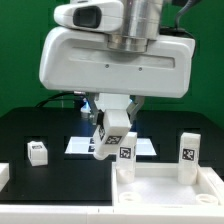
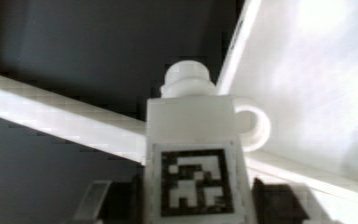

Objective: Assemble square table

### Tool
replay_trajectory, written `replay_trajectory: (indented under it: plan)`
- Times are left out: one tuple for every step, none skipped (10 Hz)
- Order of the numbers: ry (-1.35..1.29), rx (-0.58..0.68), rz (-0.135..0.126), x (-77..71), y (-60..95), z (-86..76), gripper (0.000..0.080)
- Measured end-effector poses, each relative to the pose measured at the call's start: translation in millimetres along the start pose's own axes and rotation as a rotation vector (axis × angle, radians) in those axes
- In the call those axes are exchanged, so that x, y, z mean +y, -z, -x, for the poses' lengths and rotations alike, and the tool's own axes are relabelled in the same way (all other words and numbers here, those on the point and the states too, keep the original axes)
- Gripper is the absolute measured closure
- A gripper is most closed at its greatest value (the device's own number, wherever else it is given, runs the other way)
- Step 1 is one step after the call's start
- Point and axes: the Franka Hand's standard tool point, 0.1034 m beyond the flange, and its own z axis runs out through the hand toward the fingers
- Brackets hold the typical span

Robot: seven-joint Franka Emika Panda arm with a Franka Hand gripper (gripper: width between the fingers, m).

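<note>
Tool (image 1: pixel 110 131) tilted, leg (image 2: pixel 194 125) in grip

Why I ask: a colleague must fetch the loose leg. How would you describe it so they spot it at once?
Find the black table, then look to the exterior view's left, far from the square top. A short white tagged leg sits there. Unlike the held leg in the gripper and the two upright legs at the square top, nothing touches it.

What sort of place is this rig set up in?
Probably a robotics lab bench: a black table before a green backdrop, a marker board, and white tagged parts, a loose leg and a held leg between the fingers.
</note>
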Motion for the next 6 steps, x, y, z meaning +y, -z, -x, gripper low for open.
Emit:
replay_trajectory:
  plan:
    - [0.004,0.078,0.013,2.2,0.7,-6.3,0.0514]
    - [-0.018,0.133,0.012,-1.3,0.0,-8.7,0.0514]
    - [-0.045,0.205,-0.003,-14.4,1.5,-14.4,0.0514]
    - [-0.06,0.283,-0.004,-25.6,1.7,-20.9,0.0514]
    - [-0.073,0.346,-0.007,-36.3,3.0,-27.0,0.0514]
    - [-0.102,0.414,-0.005,-36.4,6.3,-31.3,0.0514]
